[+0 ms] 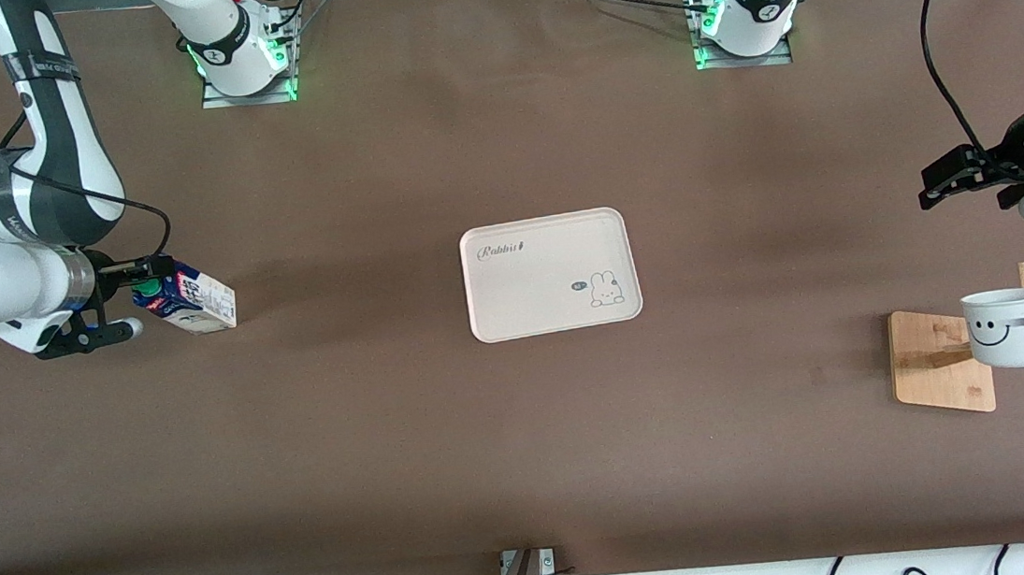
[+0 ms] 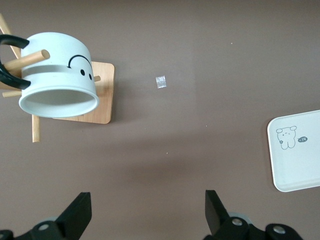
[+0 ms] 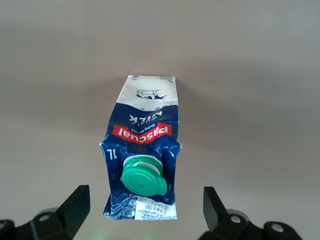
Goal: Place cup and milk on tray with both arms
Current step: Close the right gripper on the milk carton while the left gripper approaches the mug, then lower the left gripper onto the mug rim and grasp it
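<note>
The milk (image 1: 187, 303) stands on the table at the right arm's end, directly under our right tool (image 1: 114, 302), whose fingers are spread wide and empty either side of the green cap. The cup (image 1: 1010, 329) hangs on its wooden rack (image 1: 940, 362); our left tool (image 1: 967, 178), wide open and empty, hovers beside it. The tray (image 1: 551, 272) lies between them.

tray (image 1: 515, 315): showing "Rabbit" in script
milk (image 3: 142, 150): showing "Pascual", "MILK" and "1L" (upside down in the right wrist view)
</note>
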